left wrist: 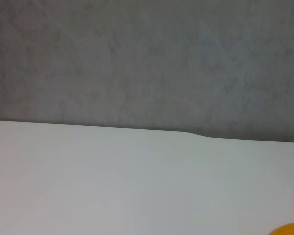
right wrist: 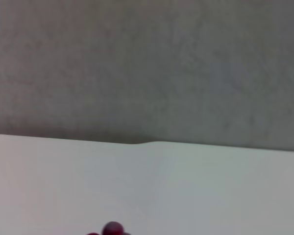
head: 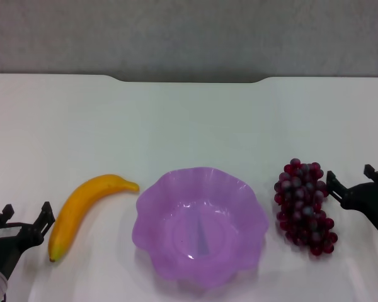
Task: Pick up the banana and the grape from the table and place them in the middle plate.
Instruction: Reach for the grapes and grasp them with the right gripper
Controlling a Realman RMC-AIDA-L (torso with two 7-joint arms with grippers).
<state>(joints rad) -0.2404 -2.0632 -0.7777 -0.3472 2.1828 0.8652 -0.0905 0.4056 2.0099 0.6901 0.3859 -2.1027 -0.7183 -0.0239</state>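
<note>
Nearest the head camera sits the middle plate (head: 200,226), purple and scallop-rimmed, holding nothing; serves as the landmark for all else. Lying on the counter (head: 189,126) just to the plate's left, apart from its rim: the banana (head: 82,211), curved, dark tip toward the near edge. Resting just to the plate's right, also clear of the rim: the grape (head: 304,204), a dark red bunch. Neither fruit lifted or placed, so judged at the very start; both picks and both placements left to do.

Farther left of the plate, beyond the banana and not touching it: the left end effector (head: 25,221), fingers spread apart and gripping nothing. Farther right of the plate, just past the grape: the right end effector (head: 353,182), fingers likewise spread and empty.

Shows both fruits, the plate and both end effectors together only in the head view. Catches merely a yellow sliver of the banana (left wrist: 290,229) at the frame edge in the left wrist view; catches only a couple of berries of the grape (right wrist: 111,229) in the right wrist view; no plate and no fingers in either, just bare counter and the grey wall beyond its notched far edge.
</note>
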